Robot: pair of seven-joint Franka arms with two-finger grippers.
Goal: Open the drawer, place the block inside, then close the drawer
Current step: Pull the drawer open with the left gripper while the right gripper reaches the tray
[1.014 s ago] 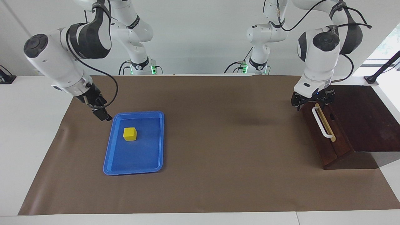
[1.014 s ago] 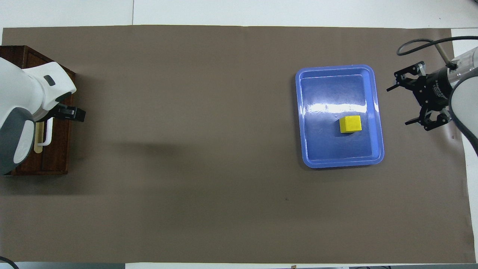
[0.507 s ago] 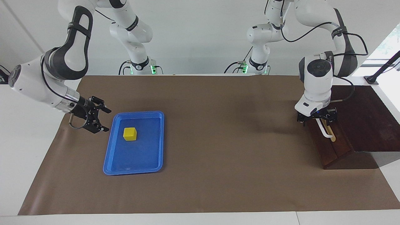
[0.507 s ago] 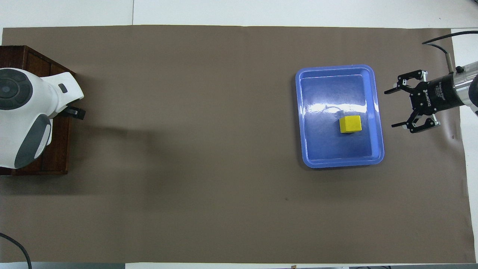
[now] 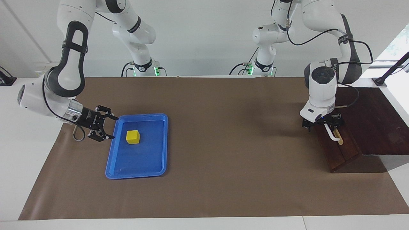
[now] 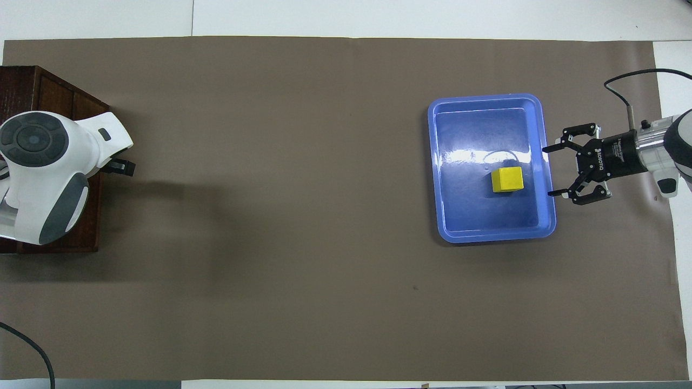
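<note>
left tool [image 5: 322, 123] is hanging at the white handle [image 5: 332, 134] of the drawer [image 5: 335, 150], at the handle's end nearer the robots; fingers spread, nothing gripped. the arm is covering that end of the handle in both views, so i cannot tell whether a finger is touching the bar. drawer front is sitting flush with the brown box [image 5: 374, 121]: shut, not yet pulled.

right tool [image 5: 108, 127] is hovering above the rim of the blue tray [image 5: 137, 169], tilted but pointing mostly down, fingers spread with the tips just over the rim. the yellow block [image 5: 133, 136] is sitting in the tray straight ahead of the open tips, near but apart.

judgement: opening step in hand. to do it well, the left tool should be straddling the bar squarely before pressing together, then pulling straight out from the front so the box is not dragging on the table. the right tool should be clearing the tray wall before closing on the block.
</note>
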